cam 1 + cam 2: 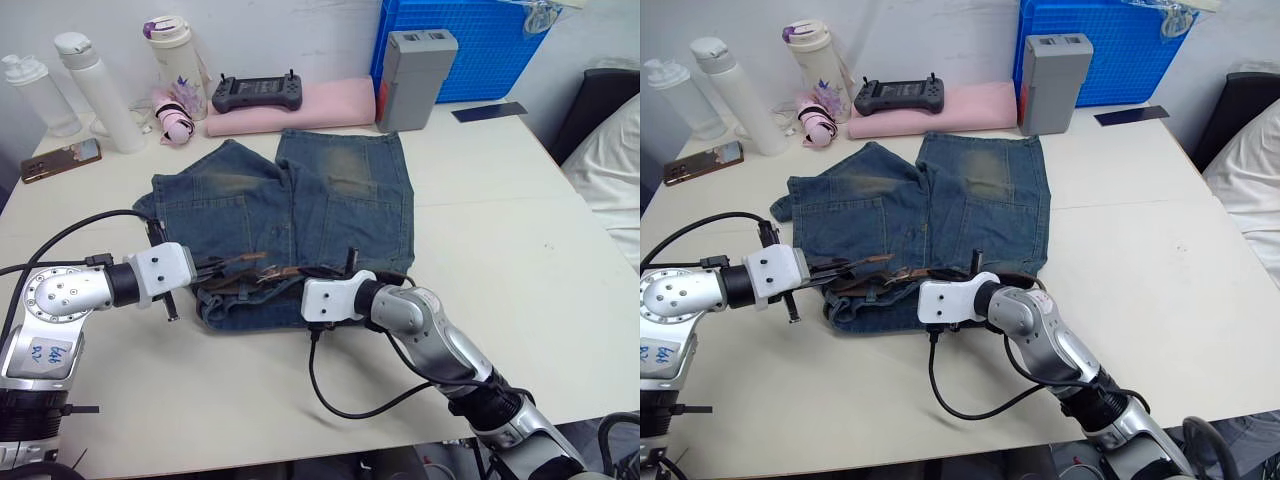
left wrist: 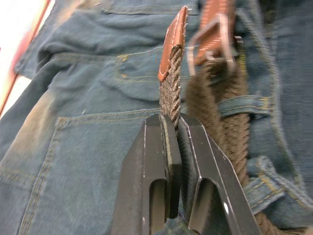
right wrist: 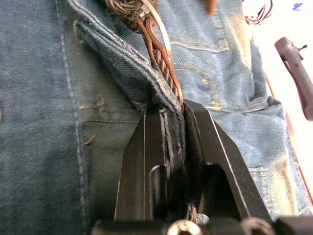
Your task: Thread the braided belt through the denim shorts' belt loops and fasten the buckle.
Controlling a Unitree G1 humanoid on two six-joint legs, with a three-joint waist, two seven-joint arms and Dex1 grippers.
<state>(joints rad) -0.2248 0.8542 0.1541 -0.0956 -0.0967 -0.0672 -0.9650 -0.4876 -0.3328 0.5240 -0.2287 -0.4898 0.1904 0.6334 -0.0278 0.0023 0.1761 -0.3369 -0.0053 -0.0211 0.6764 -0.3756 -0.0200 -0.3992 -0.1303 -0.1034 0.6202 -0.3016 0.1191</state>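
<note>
The denim shorts [image 1: 300, 215] lie flat at the middle of the white table [image 1: 520, 270], waistband toward the near edge and legs toward the far side. The braided belt [image 1: 255, 275] runs along that waistband, between the two grippers. The left gripper [image 2: 172, 147] comes in from the left with its fingers pinched on the belt's woven strap just behind the brown leather tip. Just beyond the tip, the buckle [image 2: 215, 36] is blurred and partly cut off. One of the belt loops [image 2: 242, 105] crosses the strap beside it. The right gripper [image 3: 171, 127] has its fingers clamped on the waistband's folded edge with the belt against it; the strap's run further right is hidden behind the right arm.
</note>
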